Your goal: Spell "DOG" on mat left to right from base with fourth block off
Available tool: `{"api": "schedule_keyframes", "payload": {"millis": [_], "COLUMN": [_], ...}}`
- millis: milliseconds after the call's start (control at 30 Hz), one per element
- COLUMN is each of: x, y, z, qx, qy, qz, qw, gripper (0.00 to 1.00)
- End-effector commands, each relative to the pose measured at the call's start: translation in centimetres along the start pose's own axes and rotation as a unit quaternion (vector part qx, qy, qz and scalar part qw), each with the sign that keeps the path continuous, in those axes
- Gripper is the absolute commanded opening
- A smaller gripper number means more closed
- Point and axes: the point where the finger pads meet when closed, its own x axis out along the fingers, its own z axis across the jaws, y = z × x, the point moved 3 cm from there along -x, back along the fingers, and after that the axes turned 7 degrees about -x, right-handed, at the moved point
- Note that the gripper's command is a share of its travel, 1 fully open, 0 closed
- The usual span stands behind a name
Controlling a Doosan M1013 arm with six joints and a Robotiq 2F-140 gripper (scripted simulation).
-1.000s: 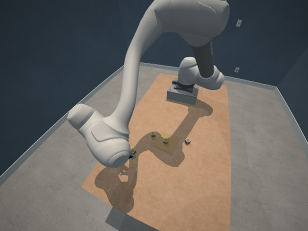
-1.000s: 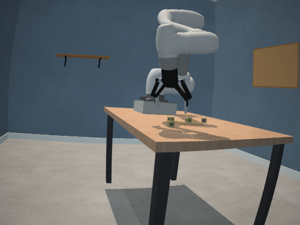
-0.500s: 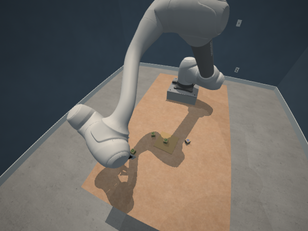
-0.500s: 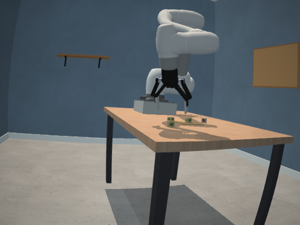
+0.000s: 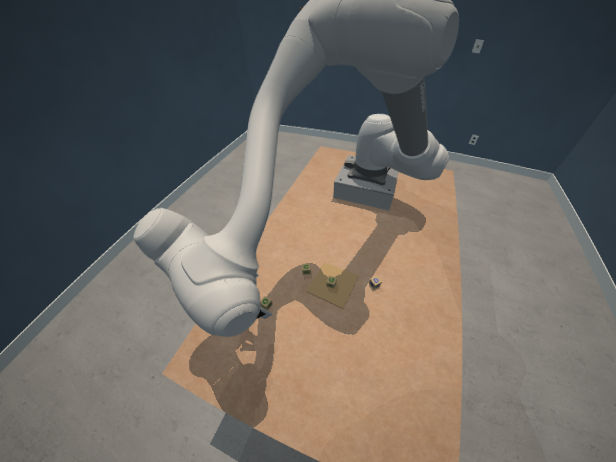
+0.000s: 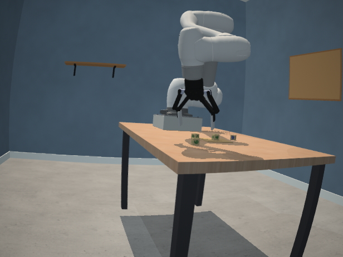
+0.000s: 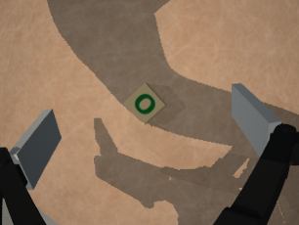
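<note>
The block with a green O [image 7: 146,103] [image 5: 266,302] [image 6: 196,141] lies on the bare table, off the mat. My gripper [image 7: 142,112] [image 6: 196,124] is wide open and empty, hanging well above this block with a finger on either side of it in the wrist view. The olive mat [image 5: 340,297] [image 6: 224,141] carries the green G block [image 5: 331,281] [image 6: 215,137]. A block with a green U [image 5: 306,268] [image 6: 195,136] sits just beside the mat's corner. A block with a blue letter [image 5: 375,282] [image 6: 233,137] lies off the mat on its other side.
The wooden table [image 5: 380,380] [image 6: 250,162] holds the robot's grey base block [image 5: 365,190] [image 6: 176,122] at its far end. The arm's big wrist housing [image 5: 210,280] hides the gripper in the top view. The table edge runs well away from the O block's side.
</note>
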Motion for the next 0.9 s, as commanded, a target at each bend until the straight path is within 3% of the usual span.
{"api": "schedule_keyframes", "payload": {"millis": [0, 433, 533, 600, 633, 867], "x": [0.0, 0.0, 0.3, 0.3, 0.5, 1.5], "y": [0.0, 0.4, 4.8, 4.8, 7.6, 15.0], "z": [0.0, 0.3, 3.7, 3.7, 5.5, 9.3], "qx": [0.000, 0.000, 0.002, 0.002, 0.003, 0.003], "qy": [0.000, 0.001, 0.014, 0.014, 0.021, 0.033], "qz": [0.000, -0.002, -0.023, -0.023, -0.036, -0.071], "qw": [1.000, 1.000, 1.000, 1.000, 0.999, 0.997], "gripper": [1.00, 1.00, 1.00, 1.00, 1.00, 1.00]}}
